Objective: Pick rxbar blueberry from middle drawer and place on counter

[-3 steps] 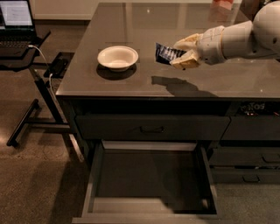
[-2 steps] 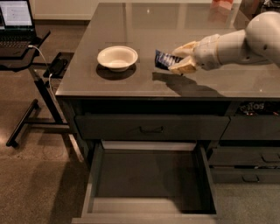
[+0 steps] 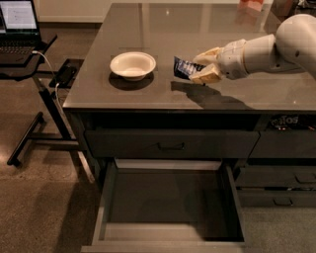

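The rxbar blueberry [image 3: 183, 67], a small dark blue wrapped bar, is held between the cream fingers of my gripper [image 3: 201, 66]. The gripper hangs just above the glossy grey-brown counter [image 3: 197, 29], right of the white bowl [image 3: 132, 64]. The bar is tilted, and its shadow falls on the counter just below it. My white arm reaches in from the right edge. The middle drawer [image 3: 168, 205] stands pulled out below the counter, and its deep box interior shows nothing inside.
A shut shallow drawer with a small black handle [image 3: 170, 146] sits above the open one. More drawers [image 3: 276, 185] are at the right. A laptop [image 3: 17, 27] on a black stand [image 3: 34, 113] stands to the left. An orange object [image 3: 252, 5] sits at the counter's far edge.
My gripper with the bar has moved down towards the counter and slightly left, and the bar now sits closer to its shadow.
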